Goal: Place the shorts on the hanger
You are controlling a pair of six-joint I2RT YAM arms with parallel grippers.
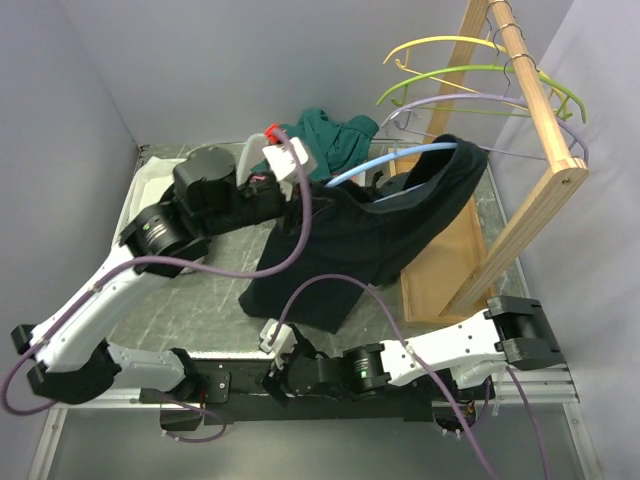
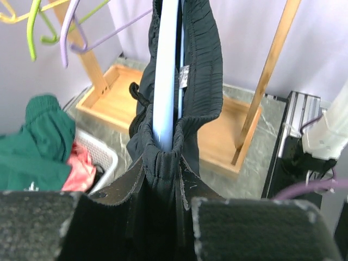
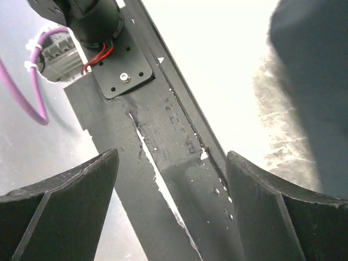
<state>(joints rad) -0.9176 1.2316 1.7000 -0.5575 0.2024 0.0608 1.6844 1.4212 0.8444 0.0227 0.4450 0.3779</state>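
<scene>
Left of the wooden rack (image 1: 520, 215), the shorts (image 1: 370, 235) hang over the light-blue hanger (image 1: 390, 159), the legs hanging above the table (image 1: 200, 290). The left tool (image 2: 163, 212) is clamped narrowly on waistband and hanger end together; the right tool (image 3: 171, 163), far from the rack at the table's near edge, stands wide and empty. Draping seems nearly done, so next probably comes evening the fabric and hooking the hanger onto the rack.
</scene>
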